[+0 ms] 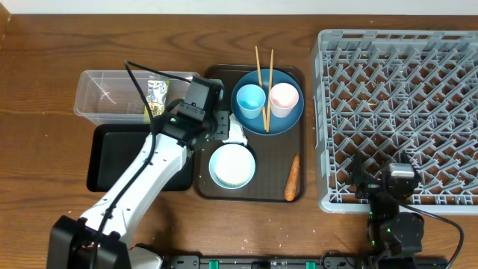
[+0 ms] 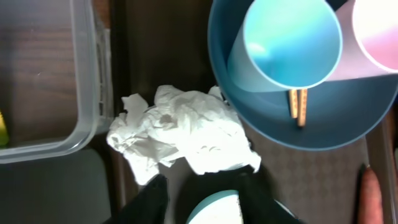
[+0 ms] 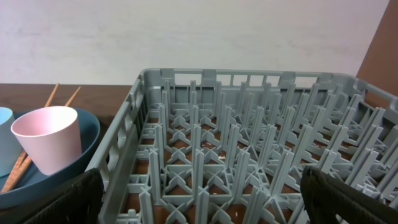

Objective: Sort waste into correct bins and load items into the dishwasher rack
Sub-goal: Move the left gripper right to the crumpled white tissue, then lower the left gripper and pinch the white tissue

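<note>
A crumpled white tissue (image 2: 180,130) lies on the brown tray beside the blue plate (image 2: 311,127). My left gripper (image 2: 205,180) is open, its fingertips flanking the tissue's (image 1: 237,134) near edge above the white-blue bowl (image 1: 232,166). The plate (image 1: 287,119) carries a light blue cup (image 1: 250,99), a pink cup (image 1: 284,99) and two chopsticks (image 1: 264,75). An orange carrot (image 1: 292,178) rests at the tray's right side. The wrapper (image 1: 156,96) lies in the clear tub (image 1: 104,101), with the black tray (image 1: 112,149) in front. My right gripper (image 3: 205,199) hangs wide open over the grey rack (image 3: 249,143), holding nothing.
The dark brown serving tray (image 1: 269,168) sits between the two bins and the rack (image 1: 403,112). The left arm reaches across the black tray from the front left. Bare wooden table runs along the far side and the left edge.
</note>
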Action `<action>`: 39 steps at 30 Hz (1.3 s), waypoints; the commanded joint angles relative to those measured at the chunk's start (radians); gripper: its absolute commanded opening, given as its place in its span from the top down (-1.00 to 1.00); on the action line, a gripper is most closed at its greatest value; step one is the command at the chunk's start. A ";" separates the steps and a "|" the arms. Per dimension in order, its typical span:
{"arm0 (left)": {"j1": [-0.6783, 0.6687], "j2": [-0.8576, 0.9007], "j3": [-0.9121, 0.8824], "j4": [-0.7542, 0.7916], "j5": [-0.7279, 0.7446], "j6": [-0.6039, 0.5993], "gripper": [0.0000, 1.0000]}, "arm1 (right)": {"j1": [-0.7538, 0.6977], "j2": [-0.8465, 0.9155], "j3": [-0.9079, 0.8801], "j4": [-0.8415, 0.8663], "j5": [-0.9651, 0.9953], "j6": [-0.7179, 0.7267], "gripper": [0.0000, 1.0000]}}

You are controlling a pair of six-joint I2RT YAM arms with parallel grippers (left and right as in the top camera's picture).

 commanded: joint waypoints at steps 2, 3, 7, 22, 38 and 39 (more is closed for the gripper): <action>-0.002 0.031 -0.003 0.006 0.005 -0.001 0.02 | -0.011 -0.002 -0.001 -0.004 0.003 0.006 -0.97; -0.002 0.036 -0.003 0.009 0.005 -0.001 -0.01 | -0.011 -0.002 -0.001 -0.004 0.003 0.007 -0.99; -0.002 0.056 -0.003 0.016 0.005 -0.002 -0.08 | -0.011 -0.002 -0.001 -0.004 0.003 0.006 -0.99; -0.002 0.214 -0.003 0.103 0.005 -0.001 0.04 | -0.011 -0.001 -0.001 -0.004 0.003 0.006 -0.98; -0.002 0.277 -0.003 0.148 0.005 -0.002 0.03 | -0.011 -0.001 -0.001 -0.004 0.003 0.006 -0.98; -0.002 0.284 -0.003 0.152 0.005 -0.002 0.04 | -0.011 -0.001 -0.001 -0.004 0.003 0.006 -0.99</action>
